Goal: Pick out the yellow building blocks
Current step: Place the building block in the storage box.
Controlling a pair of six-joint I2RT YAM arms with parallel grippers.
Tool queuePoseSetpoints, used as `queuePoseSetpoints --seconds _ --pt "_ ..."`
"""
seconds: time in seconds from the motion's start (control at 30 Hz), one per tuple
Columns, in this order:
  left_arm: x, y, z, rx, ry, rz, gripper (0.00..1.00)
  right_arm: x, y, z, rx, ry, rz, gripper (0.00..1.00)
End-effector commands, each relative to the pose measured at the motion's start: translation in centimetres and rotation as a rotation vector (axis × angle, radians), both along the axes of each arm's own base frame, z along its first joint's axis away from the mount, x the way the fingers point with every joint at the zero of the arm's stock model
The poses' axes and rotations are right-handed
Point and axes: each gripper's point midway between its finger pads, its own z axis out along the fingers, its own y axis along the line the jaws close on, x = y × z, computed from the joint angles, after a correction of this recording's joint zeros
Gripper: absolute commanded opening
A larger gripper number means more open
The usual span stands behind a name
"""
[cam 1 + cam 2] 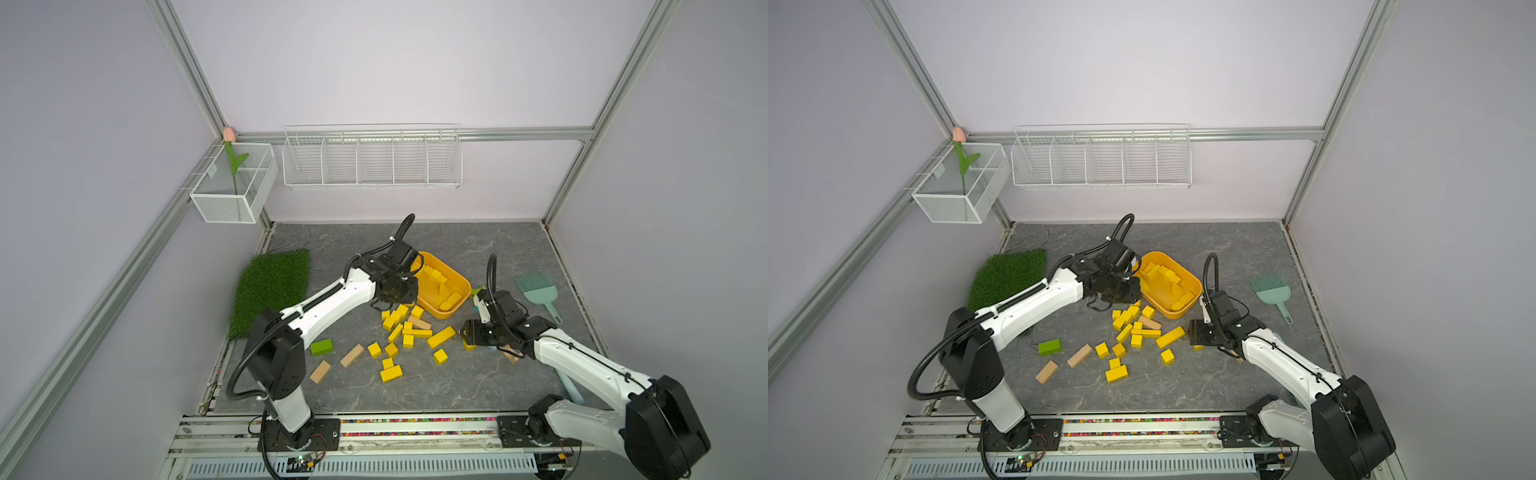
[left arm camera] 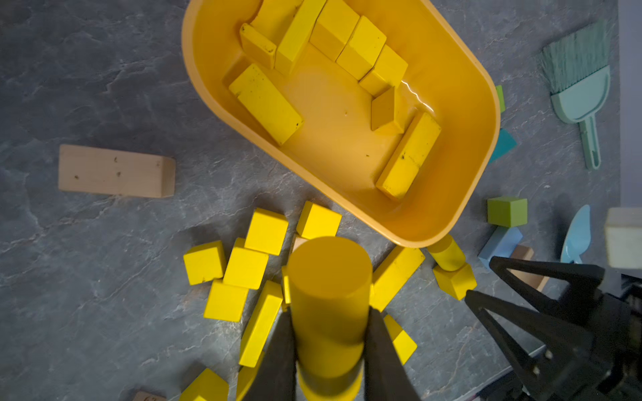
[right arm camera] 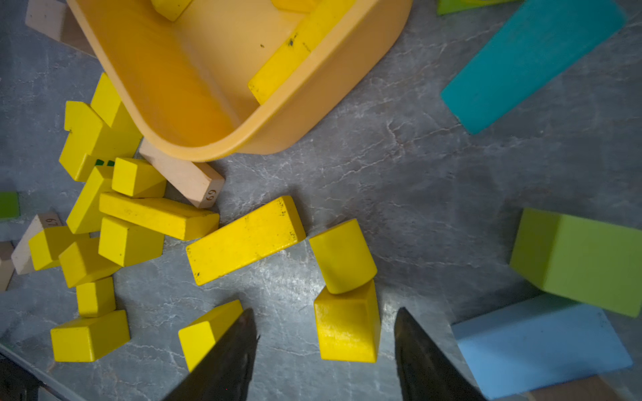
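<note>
My left gripper (image 2: 330, 312) is shut on a yellow cylinder (image 2: 330, 274), one finger on each side. It hangs above the floor pile, beside the rim of the yellow-orange tub (image 2: 486, 104). Several yellow building blocks (image 1: 440, 282) lie inside the tub (image 1: 464, 286), and several more (image 1: 401, 328) are scattered on the grey floor in both top views. My right gripper (image 3: 323, 310) stands open over a yellow cube (image 3: 347, 326). A short yellow cylinder (image 3: 342, 257) touches that cube, and a long yellow bar (image 3: 245, 239) lies close by.
Tan blocks (image 1: 352, 355) and a green block (image 1: 321, 347) lie left of the pile. Green (image 3: 576, 260), light blue (image 3: 538, 343) and teal (image 3: 531, 59) blocks sit by the right gripper. A teal brush (image 1: 536, 291) lies right of the tub, a grass mat (image 1: 270, 286) at the left.
</note>
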Motion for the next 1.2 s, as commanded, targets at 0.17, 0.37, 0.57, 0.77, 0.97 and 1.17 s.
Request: queuePoseSetpoints --seconds 0.17,0.37,0.57,0.77,0.97,1.17 --pt "4.4 -3.5 -2.5 0.157 0.036 -0.115 0.07 0.1 0.2 -0.2 0.069 0.000 -0.003 0.65" --pt "7.5 -4.0 -5.0 0.272 0.039 -0.164 0.08 -0.1 -0.2 0.0 0.101 -0.012 -0.013 0.65" --pt "8.8 -3.4 -6.7 0.352 0.022 -0.280 0.12 -0.3 -0.6 0.2 0.132 -0.021 -0.025 0.66" --pt "9.4 -1.9 -7.9 0.468 -0.014 -0.358 0.13 -0.4 -0.8 0.2 0.149 -0.023 -0.030 0.67" --pt "9.4 -2.2 -9.0 0.480 -0.022 -0.447 0.13 -0.3 -0.9 0.1 0.158 -0.019 -0.035 0.67" --pt "9.7 -3.2 -8.9 0.452 -0.052 -0.491 0.15 -0.2 -0.9 0.1 0.165 -0.018 -0.039 0.67"
